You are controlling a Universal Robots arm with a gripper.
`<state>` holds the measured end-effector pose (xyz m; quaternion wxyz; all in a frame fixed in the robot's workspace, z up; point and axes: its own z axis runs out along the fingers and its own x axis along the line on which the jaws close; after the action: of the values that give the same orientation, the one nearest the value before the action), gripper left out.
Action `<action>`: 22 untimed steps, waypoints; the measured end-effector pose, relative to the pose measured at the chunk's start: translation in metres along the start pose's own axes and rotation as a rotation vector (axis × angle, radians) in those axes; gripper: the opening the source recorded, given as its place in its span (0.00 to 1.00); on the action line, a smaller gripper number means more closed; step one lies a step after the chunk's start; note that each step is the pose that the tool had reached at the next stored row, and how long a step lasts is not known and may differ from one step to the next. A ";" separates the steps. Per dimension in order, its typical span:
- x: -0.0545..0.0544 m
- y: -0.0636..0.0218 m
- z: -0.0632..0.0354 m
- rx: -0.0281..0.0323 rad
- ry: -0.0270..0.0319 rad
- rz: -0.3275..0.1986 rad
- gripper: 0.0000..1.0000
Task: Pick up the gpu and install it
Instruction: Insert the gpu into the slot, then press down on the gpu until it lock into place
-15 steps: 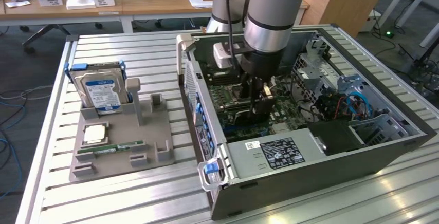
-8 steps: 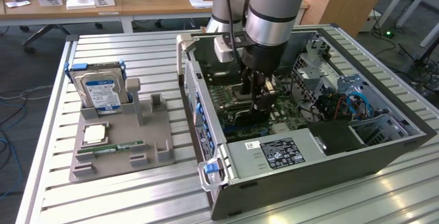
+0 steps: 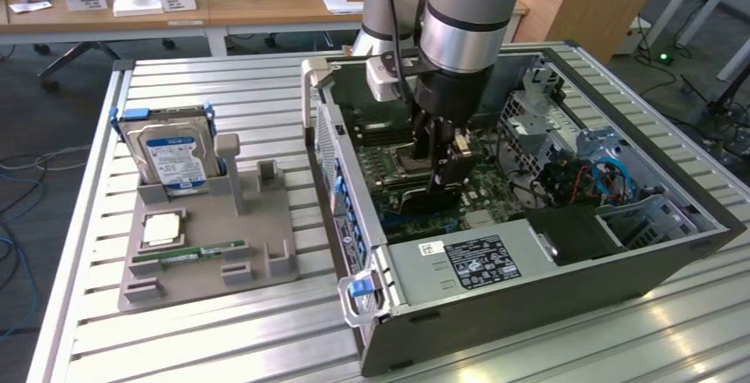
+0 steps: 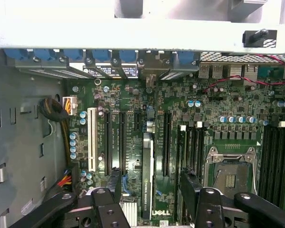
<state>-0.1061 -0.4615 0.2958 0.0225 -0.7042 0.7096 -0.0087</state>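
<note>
The gpu (image 4: 147, 175) is seen edge-on as a thin dark card with a printed label. It stands upright in a motherboard (image 4: 133, 104) slot inside the open computer case (image 3: 469, 264). My gripper (image 4: 152, 184) straddles it. One black finger (image 4: 115, 183) is on each side of the card, with a visible gap to it, so the gripper is open and holds nothing. In the exterior view the gripper (image 3: 437, 177) reaches down into the middle of the case, over the board.
The empty CPU socket (image 4: 230, 178) and memory slots lie beside the card. Cable bundles (image 4: 61, 118) run near the case wall. On the exterior view's left, a grey fixture (image 3: 211, 264) holds a hard drive (image 3: 174, 150), a green memory stick (image 3: 188, 253) and a chip (image 3: 162, 229).
</note>
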 end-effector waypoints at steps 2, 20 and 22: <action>0.000 0.0000 0.0000 0.0000 0.0001 0.000 0.63; 0.000 -0.0001 -0.0019 0.0000 0.0000 0.000 0.63; 0.000 -0.0001 -0.0019 0.0000 0.0001 0.000 0.61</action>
<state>-0.1061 -0.4615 0.2977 0.0225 -0.7042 0.7096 -0.0088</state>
